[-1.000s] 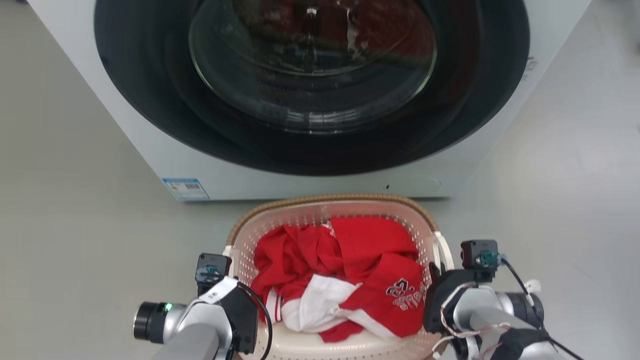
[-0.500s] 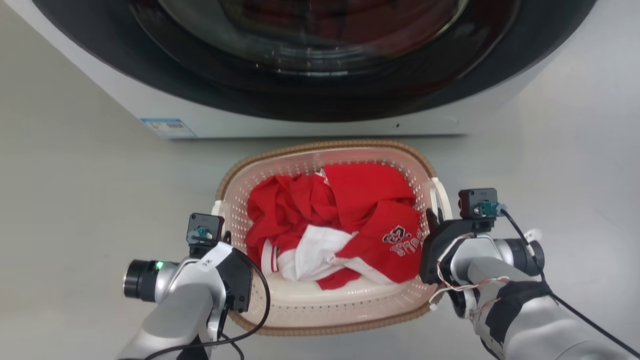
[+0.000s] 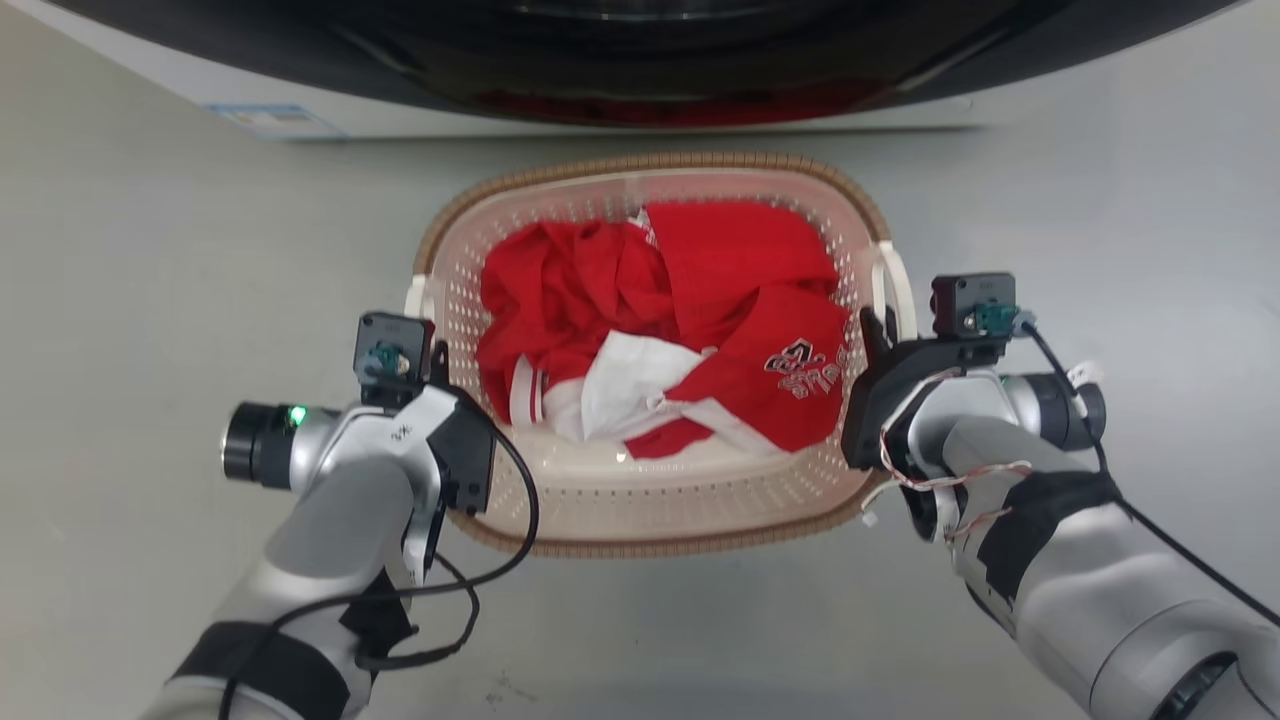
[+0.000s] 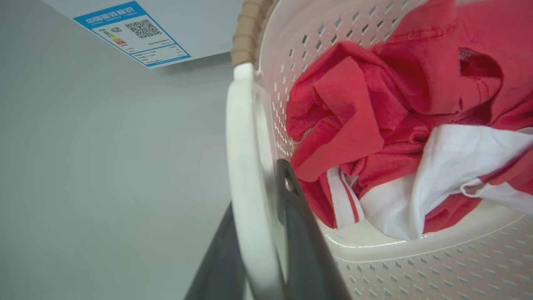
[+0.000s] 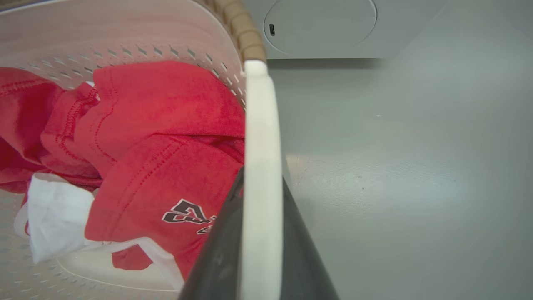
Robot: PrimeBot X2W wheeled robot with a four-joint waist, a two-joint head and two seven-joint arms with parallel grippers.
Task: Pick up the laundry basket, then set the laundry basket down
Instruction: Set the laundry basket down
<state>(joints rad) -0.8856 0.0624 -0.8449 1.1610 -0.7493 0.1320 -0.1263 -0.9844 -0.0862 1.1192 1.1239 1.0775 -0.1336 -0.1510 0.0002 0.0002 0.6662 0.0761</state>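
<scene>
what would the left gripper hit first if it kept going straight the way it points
The left gripper is shut on the basket's white handle; going on, mostly down, it would likely meet the basket's side or the floor first.

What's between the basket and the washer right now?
Only a narrow strip of bare grey floor lies between the basket and the washer, as seen in the head view.

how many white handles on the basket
2: left handle in the left gripper, right handle in the right gripper, on opposite sides of the laundry basket.
</scene>
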